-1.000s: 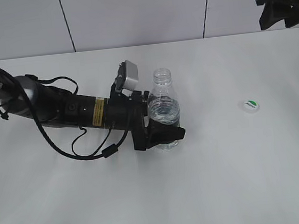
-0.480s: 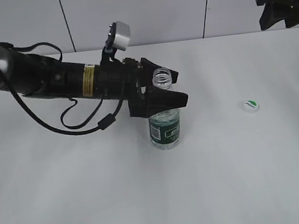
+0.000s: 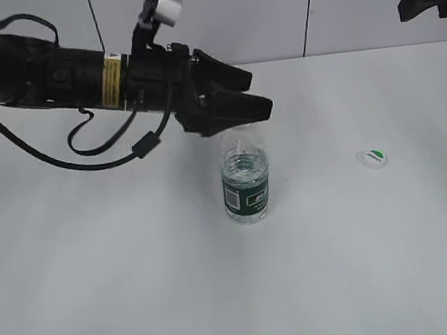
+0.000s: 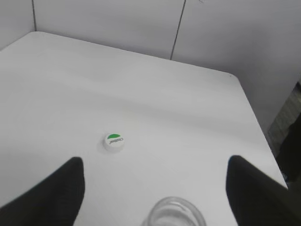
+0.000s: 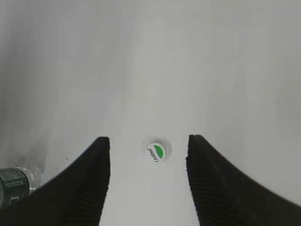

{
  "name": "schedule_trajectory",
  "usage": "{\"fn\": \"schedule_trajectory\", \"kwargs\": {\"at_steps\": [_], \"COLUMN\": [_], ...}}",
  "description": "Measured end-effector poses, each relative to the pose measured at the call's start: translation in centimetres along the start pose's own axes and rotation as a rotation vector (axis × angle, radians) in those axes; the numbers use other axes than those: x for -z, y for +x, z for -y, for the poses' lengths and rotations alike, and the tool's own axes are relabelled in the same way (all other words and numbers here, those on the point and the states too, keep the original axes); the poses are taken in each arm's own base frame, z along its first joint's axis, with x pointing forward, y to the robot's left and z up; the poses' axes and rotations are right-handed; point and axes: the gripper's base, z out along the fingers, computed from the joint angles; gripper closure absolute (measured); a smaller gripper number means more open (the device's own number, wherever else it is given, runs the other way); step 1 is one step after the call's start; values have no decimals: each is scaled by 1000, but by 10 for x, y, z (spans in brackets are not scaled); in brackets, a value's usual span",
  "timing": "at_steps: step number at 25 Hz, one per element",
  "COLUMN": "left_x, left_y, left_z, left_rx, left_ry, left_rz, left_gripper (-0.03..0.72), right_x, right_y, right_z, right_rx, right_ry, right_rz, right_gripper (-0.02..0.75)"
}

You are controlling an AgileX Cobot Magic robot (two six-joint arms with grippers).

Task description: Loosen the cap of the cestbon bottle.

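We saw a plain white matte table under even light — behind it ran pale grey wall panels split by dark vertical seams.

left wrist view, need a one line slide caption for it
Open left fingers frame the uncapped cestbon bottle mouth below, with the cap lying apart on the white table.

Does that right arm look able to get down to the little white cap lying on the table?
Probably yes: the small round white plastic cap lies alone below the open right pincer, nothing between them.

slanted front view, 2 wrist views, cap shared
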Motion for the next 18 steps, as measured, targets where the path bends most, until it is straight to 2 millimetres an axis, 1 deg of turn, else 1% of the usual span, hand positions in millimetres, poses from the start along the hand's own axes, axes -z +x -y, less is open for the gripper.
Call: {"fn": "schedule_trajectory", "kwargs": {"at_steps": [2, 7, 10, 12, 16, 18], "left_x": [10, 52, 74, 87, 110, 121], "left_y": [-9, -31, -37, -36, -25, -22], "left_z": [-2, -12, -18, -24, -40, -47], "left_rx": [20, 108, 190, 237, 327, 403], "left_ry": [-41, -149, -219, -291, -498, -602], "left_rz": [7, 62, 77, 57, -50, -50], "left_gripper": [134, 153, 155, 155, 155, 155], "right_x": [4, 8, 10, 10, 10, 10], "right_y": [0, -1, -1, -1, 2, 3], "right_z": [0, 0, -1, -1, -1, -1], "right_rx": [1, 3, 3, 3, 3, 4], "right_ry": [1, 1, 1, 1, -1, -1], "right_rz": [8, 16, 17, 17, -9, -27], "right_gripper": [339, 339, 339, 339, 339, 339]}}
